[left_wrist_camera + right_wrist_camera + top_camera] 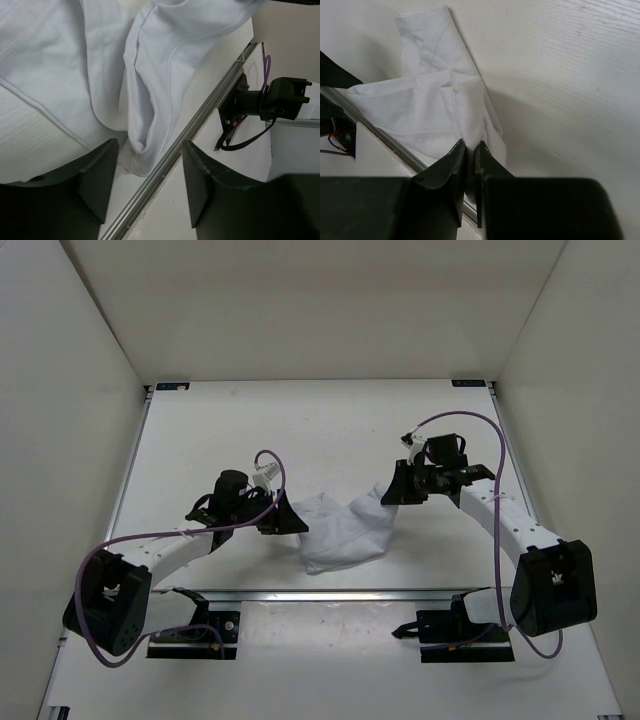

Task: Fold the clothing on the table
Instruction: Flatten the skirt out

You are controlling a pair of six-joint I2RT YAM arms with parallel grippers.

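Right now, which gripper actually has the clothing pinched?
The right gripper: its jaws are shut on a fold of the clothing. The left gripper stands open around the cloth's edge, not clamped.

In the top external view, you cannot read the fingertips of the left gripper (pixel 288 520) or the right gripper (pixel 390 492). Each dark wrist housing covers them where they meet the clothing (pixel 340 532). At that size, the garment's seams and openings are too small to tell.

In the left wrist view, the clothing runs off the top and left edges, so its outline is incomplete. You cannot tell whether either finger touches the fold lying between them.

In the right wrist view, the gripper body fills the lower frame and hides the table (pixel 570 75) beneath it. The fabric edge vanishes between the fingertips, and how deep it reaches is not visible.
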